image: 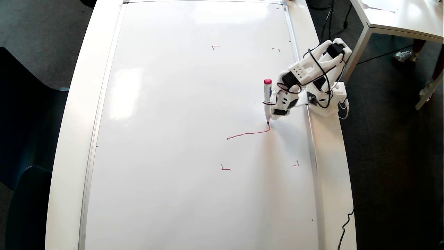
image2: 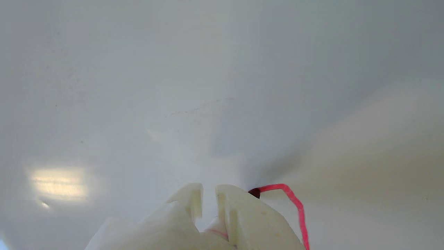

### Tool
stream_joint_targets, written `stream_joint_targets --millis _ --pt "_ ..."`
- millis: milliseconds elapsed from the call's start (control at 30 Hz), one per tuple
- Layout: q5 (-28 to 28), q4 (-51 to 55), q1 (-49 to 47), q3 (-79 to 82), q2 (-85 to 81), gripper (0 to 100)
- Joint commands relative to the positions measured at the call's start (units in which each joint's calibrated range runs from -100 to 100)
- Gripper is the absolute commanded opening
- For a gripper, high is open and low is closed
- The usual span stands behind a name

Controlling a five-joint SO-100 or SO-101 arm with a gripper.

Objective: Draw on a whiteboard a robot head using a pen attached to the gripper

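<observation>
The whiteboard [image: 180,114] lies flat and fills most of the overhead view. The pen [image: 267,99] has a red cap and stands nearly upright, its dark tip [image2: 254,192] touching the board. Of the robot head only one red stroke [image: 248,133] shows: it runs right from the board's middle and bends up to the tip. It also shows in the wrist view [image2: 298,208]. The gripper [image: 274,116] is shut, its fingers [image2: 242,211] a narrow slit apart. The pen is fastened along its outer side, not between the jaws.
Four small red corner marks [image: 215,46] [image: 276,49] [image: 225,168] [image: 296,164] frame the drawing area. The arm's base [image: 334,95] stands on the white table rim [image: 333,166] right of the board. A separate white table [image: 399,17], a person's shoe [image: 404,55] and dark chairs [image: 20,139] surround it.
</observation>
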Motion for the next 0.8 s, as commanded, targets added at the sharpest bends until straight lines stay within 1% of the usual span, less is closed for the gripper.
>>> stream_joint_targets --millis 0,167,300,333,500,633,767 --pt "2.8 0.55 6.81 1.71 -0.56 1" --pt "7.67 0.73 16.54 1.62 -0.73 1" --pt "10.03 0.73 22.28 1.62 -0.73 1" --pt "11.32 0.73 25.08 1.62 -0.73 1" --pt "15.02 0.73 33.04 1.17 -0.73 1" --pt "18.45 0.29 38.93 0.17 -0.73 1" --pt "20.54 0.12 43.2 -2.37 -0.14 1"
